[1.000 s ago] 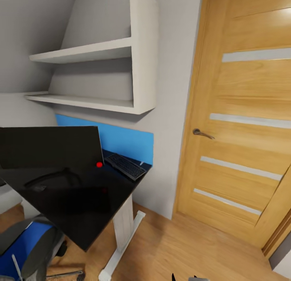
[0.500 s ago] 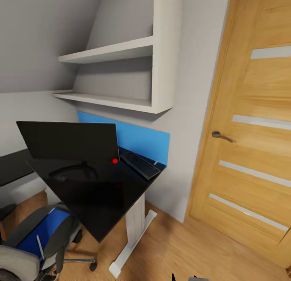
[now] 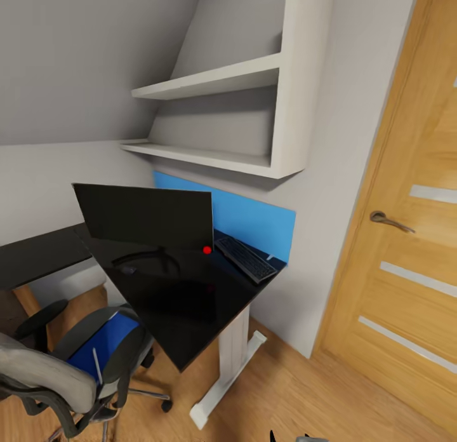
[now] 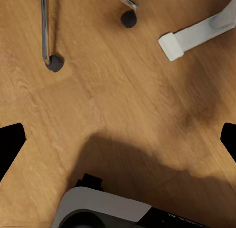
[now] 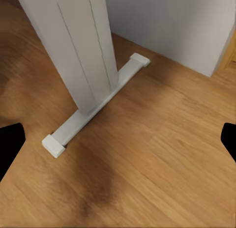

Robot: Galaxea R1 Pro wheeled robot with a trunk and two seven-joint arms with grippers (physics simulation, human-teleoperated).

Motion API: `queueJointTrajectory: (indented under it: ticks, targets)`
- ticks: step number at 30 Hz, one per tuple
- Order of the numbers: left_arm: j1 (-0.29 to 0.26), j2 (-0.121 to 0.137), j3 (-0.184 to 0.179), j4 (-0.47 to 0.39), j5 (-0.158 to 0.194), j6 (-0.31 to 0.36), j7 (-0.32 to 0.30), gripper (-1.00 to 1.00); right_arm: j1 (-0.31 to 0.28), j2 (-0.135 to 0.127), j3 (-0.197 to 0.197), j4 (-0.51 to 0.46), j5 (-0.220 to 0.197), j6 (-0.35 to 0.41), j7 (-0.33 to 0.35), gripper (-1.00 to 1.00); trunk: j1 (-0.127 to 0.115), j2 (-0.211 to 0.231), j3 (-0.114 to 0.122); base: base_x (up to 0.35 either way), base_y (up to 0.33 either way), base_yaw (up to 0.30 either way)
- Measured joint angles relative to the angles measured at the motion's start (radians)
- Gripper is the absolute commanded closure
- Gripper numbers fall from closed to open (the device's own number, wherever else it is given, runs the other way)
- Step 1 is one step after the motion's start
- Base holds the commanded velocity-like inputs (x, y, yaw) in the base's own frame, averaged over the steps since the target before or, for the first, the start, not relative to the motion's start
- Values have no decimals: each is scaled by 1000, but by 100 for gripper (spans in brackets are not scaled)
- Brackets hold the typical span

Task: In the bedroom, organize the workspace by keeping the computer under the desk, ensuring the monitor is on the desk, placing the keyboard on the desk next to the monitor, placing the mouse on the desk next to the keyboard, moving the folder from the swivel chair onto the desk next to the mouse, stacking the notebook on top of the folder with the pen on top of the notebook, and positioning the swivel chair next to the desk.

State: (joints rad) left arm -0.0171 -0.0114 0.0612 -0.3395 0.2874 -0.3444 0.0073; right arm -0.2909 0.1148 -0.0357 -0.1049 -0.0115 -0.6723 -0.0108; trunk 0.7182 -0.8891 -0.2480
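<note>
Black desk [image 3: 184, 302] carries the monitor [image 3: 149, 216], with the keyboard [image 3: 246, 259] at its 3 o'clock. At 7 o'clock the chair [image 3: 70, 366] holds the folder [image 3: 105, 343] and pen [image 3: 97, 366]. Left gripper [image 4: 118, 139] and right gripper [image 5: 118, 139] hang spread wide above the floor [image 5: 162, 154].

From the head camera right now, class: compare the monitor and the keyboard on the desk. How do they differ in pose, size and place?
The monitor stands upright on a curved stand, while the keyboard lies flat. The monitor is much the larger of the two. The keyboard sits nearer the blue wall panel, beside the monitor's red-dotted corner; the monitor sits further along toward the swivel chair. Both are dark and rest on the glossy black desk.
</note>
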Motion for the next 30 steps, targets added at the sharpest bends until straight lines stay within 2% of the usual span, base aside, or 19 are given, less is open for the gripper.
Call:
queueJointTrajectory:
  ticks: [30]
  targets:
    - [0, 0, 2, 0, 2, -18, 0, -100, 0, 0, 1, 3, 3, -1, 2, -100, 0, 0, -12, 0, 0, 278]
